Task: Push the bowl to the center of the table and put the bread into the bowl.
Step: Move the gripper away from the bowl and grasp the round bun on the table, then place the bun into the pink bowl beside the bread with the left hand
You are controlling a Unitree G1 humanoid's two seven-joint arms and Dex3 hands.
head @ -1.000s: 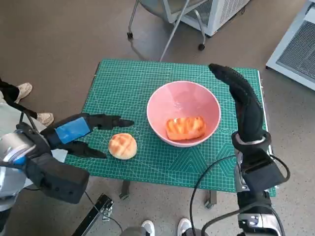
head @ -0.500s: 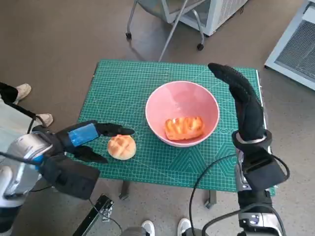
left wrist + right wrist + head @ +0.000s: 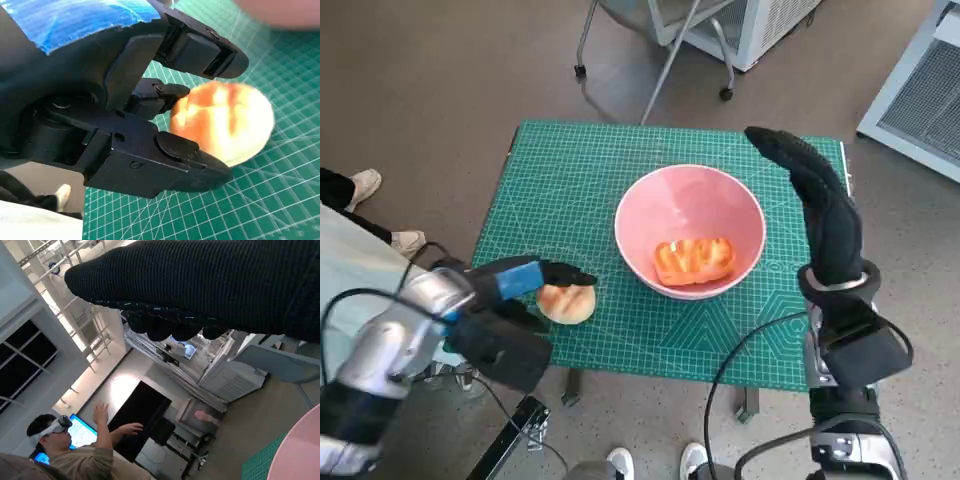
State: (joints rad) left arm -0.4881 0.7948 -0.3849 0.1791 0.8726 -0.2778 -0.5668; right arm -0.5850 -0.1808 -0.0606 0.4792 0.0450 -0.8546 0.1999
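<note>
Change since earlier: left hand [image 3: 525, 281] has advanced onto the round bread roll [image 3: 567, 302], which previously lay clear of it. Left hand: fingers [image 3: 200, 50] spread apart, straddling the roll above and below; whether they grip it cannot be told. Right hand [image 3: 815, 205]: gloved, raised and pointing upward beside the pink bowl [image 3: 690, 228], holding nothing. Bowl: mid-table, containing one glazed bread piece [image 3: 695, 258]. Surface: green cutting mat [image 3: 570, 170] over a small table. Room: brown floor, a wheeled chair base [image 3: 655, 60], a person's shoes [image 3: 365, 185] at left.
</note>
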